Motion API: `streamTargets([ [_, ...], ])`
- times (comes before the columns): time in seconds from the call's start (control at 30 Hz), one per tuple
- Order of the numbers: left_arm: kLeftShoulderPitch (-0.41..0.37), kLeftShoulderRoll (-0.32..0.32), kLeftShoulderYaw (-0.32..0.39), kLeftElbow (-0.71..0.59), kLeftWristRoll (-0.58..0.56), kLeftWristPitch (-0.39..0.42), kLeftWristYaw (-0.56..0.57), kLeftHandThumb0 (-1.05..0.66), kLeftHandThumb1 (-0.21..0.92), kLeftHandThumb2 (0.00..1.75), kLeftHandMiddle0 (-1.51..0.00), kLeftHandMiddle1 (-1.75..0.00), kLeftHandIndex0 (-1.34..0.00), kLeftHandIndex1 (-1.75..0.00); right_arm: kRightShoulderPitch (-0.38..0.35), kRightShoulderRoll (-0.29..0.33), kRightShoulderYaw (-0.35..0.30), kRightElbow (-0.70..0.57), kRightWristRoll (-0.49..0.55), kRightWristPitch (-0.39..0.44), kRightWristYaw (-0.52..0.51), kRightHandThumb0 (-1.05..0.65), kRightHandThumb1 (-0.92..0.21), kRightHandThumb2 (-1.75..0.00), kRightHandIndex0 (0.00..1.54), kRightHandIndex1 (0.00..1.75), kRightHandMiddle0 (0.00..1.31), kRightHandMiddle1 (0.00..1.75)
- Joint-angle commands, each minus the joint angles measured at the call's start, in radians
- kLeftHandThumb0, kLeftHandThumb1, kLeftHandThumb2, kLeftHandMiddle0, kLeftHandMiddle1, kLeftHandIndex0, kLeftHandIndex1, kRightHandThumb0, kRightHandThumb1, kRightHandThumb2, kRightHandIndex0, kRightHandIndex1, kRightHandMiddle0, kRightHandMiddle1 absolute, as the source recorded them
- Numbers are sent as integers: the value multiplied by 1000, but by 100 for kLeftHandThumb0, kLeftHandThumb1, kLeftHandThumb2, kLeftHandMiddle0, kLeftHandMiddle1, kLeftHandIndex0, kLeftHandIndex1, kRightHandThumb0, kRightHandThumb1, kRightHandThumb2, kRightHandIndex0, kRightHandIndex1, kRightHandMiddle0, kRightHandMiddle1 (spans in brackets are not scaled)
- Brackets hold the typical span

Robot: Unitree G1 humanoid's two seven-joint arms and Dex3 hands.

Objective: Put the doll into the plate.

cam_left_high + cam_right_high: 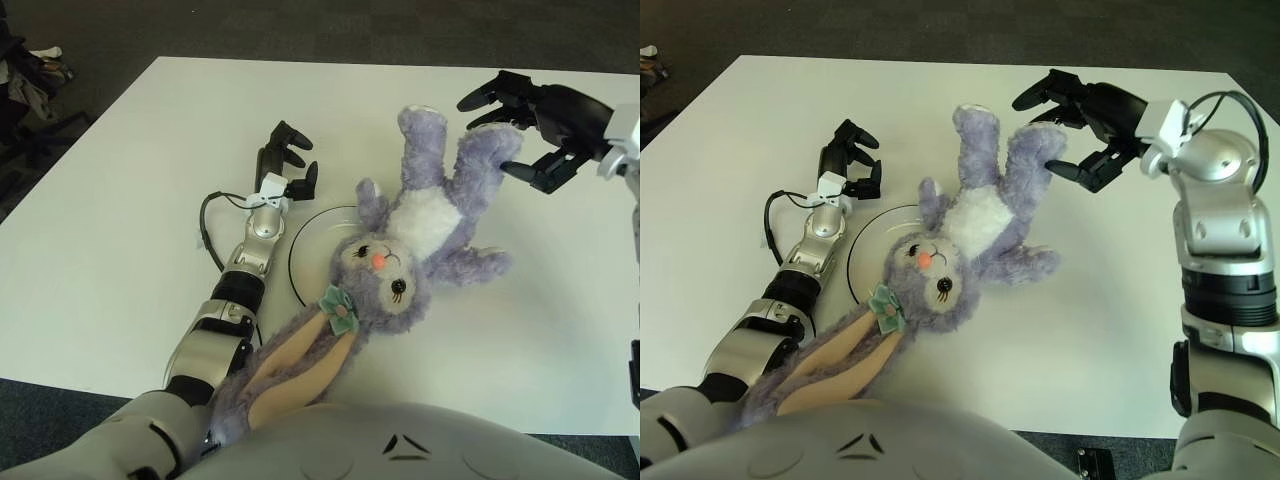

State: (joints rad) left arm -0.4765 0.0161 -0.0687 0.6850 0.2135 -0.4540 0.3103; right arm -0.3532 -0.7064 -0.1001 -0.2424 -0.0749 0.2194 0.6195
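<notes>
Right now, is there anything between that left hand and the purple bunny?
Only the plate: in the left eye view its exposed rim lies between the idle left hand and the doll, which covers the rest.

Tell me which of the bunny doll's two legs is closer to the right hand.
The leg on the viewer's right: the right hand has its open fingers spread around that foot, while the other leg points up farther left.

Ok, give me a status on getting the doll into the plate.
Mostly done: the doll lies across the plate, head over it, torso, ears and legs spilling onto the table. In hand: the right hand, fingers spread, sits at the doll's raised leg, holding nothing. The left hand shows left of the plate. Left: perhaps tucking the doll further in.
</notes>
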Motion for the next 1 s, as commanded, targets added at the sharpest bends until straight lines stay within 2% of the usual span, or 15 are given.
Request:
streamTargets([
  [0.0, 111, -8, -12, 78, 4, 6, -14, -1, 27, 138, -53, -175, -52, -175, 47, 52, 16, -59, -71, -29, -116, -62, -20, -102, 8, 68, 0, 86],
  [0.03, 111, -8, -11, 78, 2, 3, -15, -1, 28, 137, -53, -175, -51, -175, 49, 64, 20, -58, -78, -29, -132, -69, -29, -95, 8, 71, 0, 87],
  [0.07, 112, -7, -8, 78, 0, -4, -17, -1, 28, 137, -53, -175, -51, -175, 67, 125, 50, -17, -133, -85, -238, -69, -29, -95, 8, 71, 0, 87],
  [0.1, 112, -7, -7, 78, -2, -9, -18, -1, 28, 137, -53, -175, -51, -175, 81, 169, 72, 15, -173, -127, -315, -71, -38, -89, 7, 73, 0, 93],
  [0.13, 112, -6, -5, 80, -2, -13, -15, -1, 28, 137, -53, -175, -51, -175, 89, 201, 87, 36, -203, -156, -376, -72, -40, -88, 7, 73, 0, 95],
  [0.23, 113, -4, -5, 76, -4, -2, -22, -1, 28, 136, -52, -175, -51, -175, 91, 237, 98, 54, -230, -179, -442, -72, -48, -84, 7, 76, 0, 96],
  [0.37, 114, -1, 1, 71, -16, 11, -39, -1, 30, 135, -51, -175, -50, -175, 83, 277, 97, 58, -222, -166, -471, -69, -51, -82, 7, 77, 0, 94],
  [0.6, 116, -2, 15, 71, -43, -11, -64, -1, 30, 134, -51, -175, -49, -175, 74, 324, 86, 54, -194, -146, -479, -67, -49, -83, 8, 75, 0, 89],
  [0.77, 116, -4, 22, 70, -52, -17, -65, -1, 30, 135, -51, -175, -50, -175, 61, 329, 78, 99, -177, -184, -483, -65, -44, -85, 11, 72, 0, 90],
  [0.87, 117, -5, 24, 69, -51, -16, -63, -1, 27, 138, -64, -175, -43, -172, 59, 328, 76, 117, -168, -208, -482, -66, -42, -86, 12, 72, 0, 93],
  [0.97, 117, -7, 27, 67, -52, -12, -61, -1, 26, 139, -68, -175, -41, -171, 56, 322, 77, 130, -170, -237, -481, -67, -39, -87, 14, 73, 0, 99],
])
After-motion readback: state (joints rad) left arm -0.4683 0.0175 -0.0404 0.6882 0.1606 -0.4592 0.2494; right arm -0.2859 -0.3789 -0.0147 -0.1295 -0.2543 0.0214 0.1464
